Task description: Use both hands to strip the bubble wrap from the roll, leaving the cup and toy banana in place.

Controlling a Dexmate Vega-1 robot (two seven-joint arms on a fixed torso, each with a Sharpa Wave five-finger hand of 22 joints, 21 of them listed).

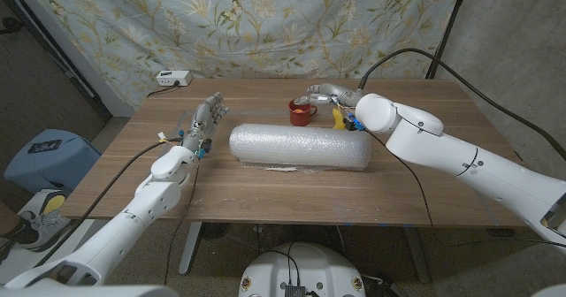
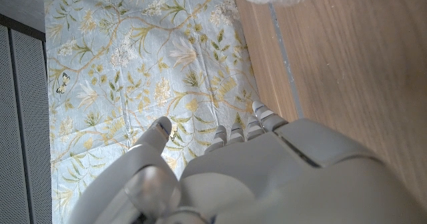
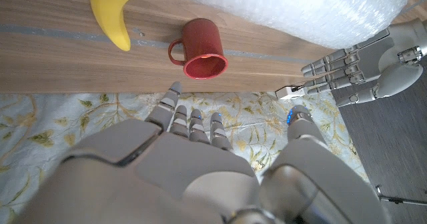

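Bubble wrap roll (image 1: 300,147) lies mid-surface (image 1: 265,191), w/ red cup (image 1: 302,112) and toy banana (image 1: 337,118) just behind it. Left hand (image 1: 206,120) hovers off roll's left end, fingers spread, empty. Right hand (image 1: 329,94) hangs behind cup, fingers apart, empty.

Left arm enters from the lower left corner of the head view and extends forward over the table. Left hand (image 1: 205,120) is raised at the arm's end, fingers (image 2: 230,135) extended and held close together, thumb set apart; nothing is held.

Right arm enters from the lower right corner, bends at a large white joint and reaches toward the table's far side. Right hand (image 1: 325,93) has fingers (image 3: 190,121) extended and slightly spread, thumb apart; it holds nothing. The hands are well apart.
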